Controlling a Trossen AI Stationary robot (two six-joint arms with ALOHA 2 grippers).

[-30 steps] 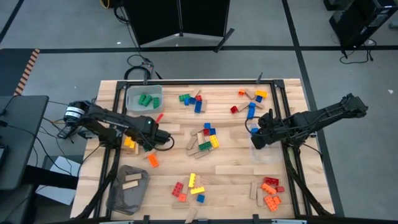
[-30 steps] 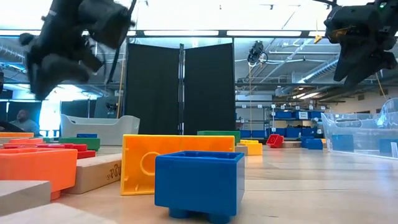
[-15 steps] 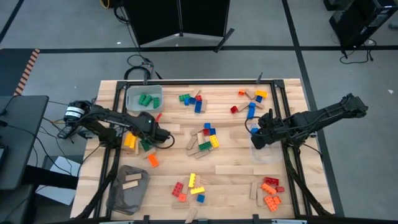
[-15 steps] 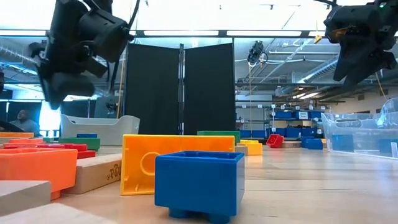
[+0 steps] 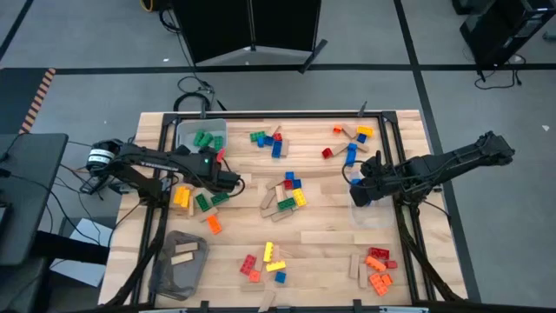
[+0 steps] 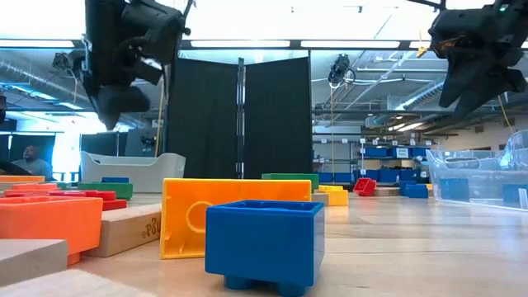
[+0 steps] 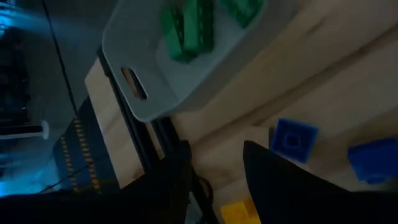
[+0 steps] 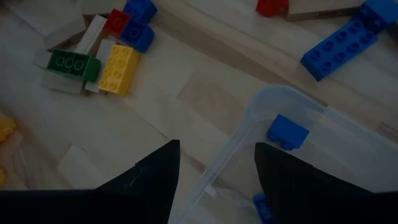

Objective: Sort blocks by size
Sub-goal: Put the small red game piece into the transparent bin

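Note:
Studded blocks lie scattered flat on the wooden table (image 5: 330, 222): a middle cluster (image 5: 288, 196), far groups (image 5: 269, 142) (image 5: 352, 143) and near groups (image 5: 269, 261) (image 5: 378, 269). My left gripper (image 5: 233, 183) (image 7: 214, 149) hangs open above the table's left part. It stands beside green blocks (image 5: 202, 202) and yellow ones (image 5: 181, 196), with nothing between its fingers. My right gripper (image 5: 354, 198) (image 8: 217, 146) hovers open over the clear bin's (image 8: 298, 124) corner. That bin holds a blue block (image 8: 287, 132).
A grey bin (image 5: 201, 137) (image 7: 186, 68) with green blocks stands at the far left. A dark bin (image 5: 178, 261) with tan wooden pieces sits near left. Loose tan pieces (image 5: 326, 236) lie mid-table. Close to the low camera stand a blue (image 6: 264, 239), a yellow (image 6: 214, 214) and an orange block (image 6: 45, 223).
My left gripper has risen and gone a little toward the table's far edge and the grey bin, turning about as it went. My right gripper has kept still.

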